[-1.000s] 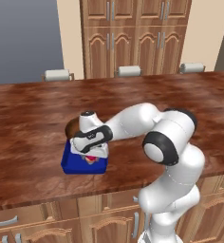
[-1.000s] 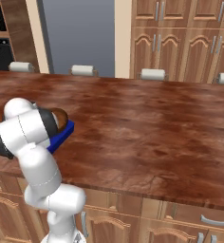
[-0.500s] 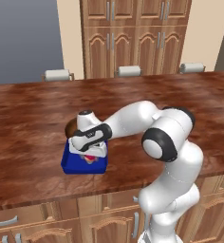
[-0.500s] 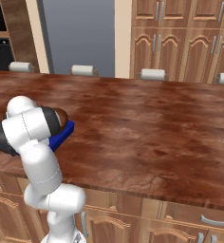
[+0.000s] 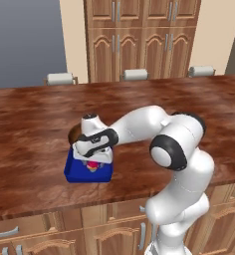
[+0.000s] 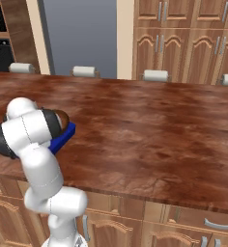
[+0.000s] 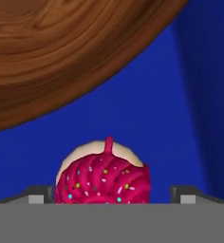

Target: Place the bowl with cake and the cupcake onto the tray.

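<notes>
The cupcake [image 7: 103, 175] sits on the blue tray [image 7: 147, 123], pink sprinkled top up, right next to the brown bowl [image 7: 61, 52], which is on the tray too. The gripper [image 7: 113, 193] hangs just above it, fingers spread wide to either side and not touching it. The tray [image 5: 78, 172] sits on the wood-grain counter [image 5: 35, 119], near its front edge.

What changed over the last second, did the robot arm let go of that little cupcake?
It seems so: the gripper has spread its fingers clear of the pink-topped cupcake, which sits on the bright blue tray. The arm, tray and brown wooden bowl kept their places.
</notes>
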